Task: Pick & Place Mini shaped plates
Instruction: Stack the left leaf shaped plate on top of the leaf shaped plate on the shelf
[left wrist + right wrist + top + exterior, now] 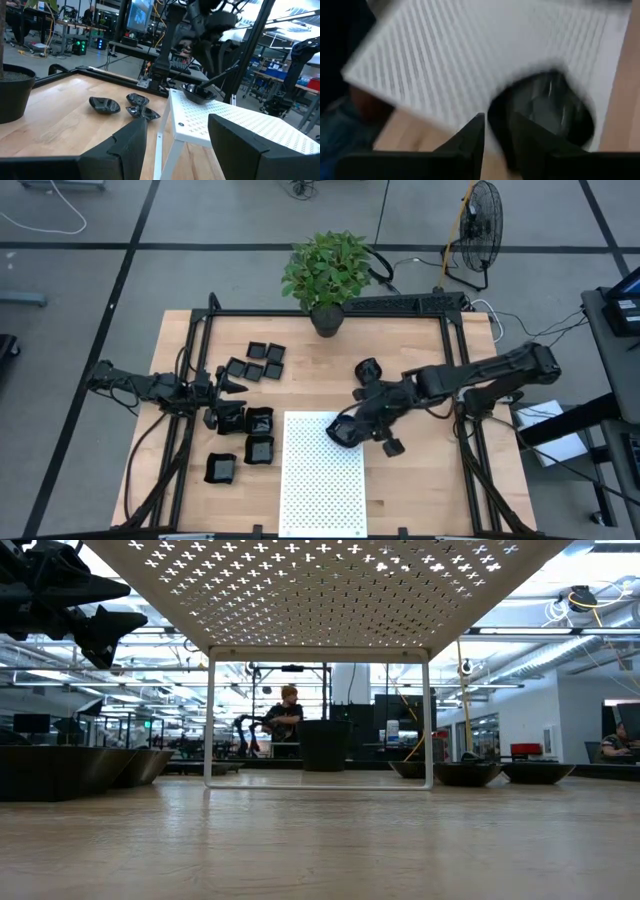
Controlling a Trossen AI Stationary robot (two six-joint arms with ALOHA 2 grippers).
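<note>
A glossy black mini plate (pixel 545 112) lies on the far right corner of the raised white dotted mat (pixel 320 480); the left wrist view shows this plate (pixel 196 95) there too. My right gripper (pixel 496 132) slants down over the mat's corner, its fingers a narrow gap apart at the plate's rim. My left gripper (pixel 177 132) waits open and level at the table's left (pixel 236 385). Several more plates (pixel 255 362) lie on the wood at far left, others (pixel 260 435) beside the mat, and three (pixel 367 368) right of centre. My right gripper stands with its fingertips (pixel 475 130) at the plate's near rim (pixel 495 112), slanting down from the table's right. The view is blurred, and I cannot tell whether a finger touches the rim. The plate rests flat on the mat.
A potted plant (pixel 326 315) stands at the table's far edge. The mat stands on thin white legs (pixel 211 720) above the wood. A black frame (pixel 330 311) runs round the table. Bare wood lies to the right of the mat (pixel 420 470).
</note>
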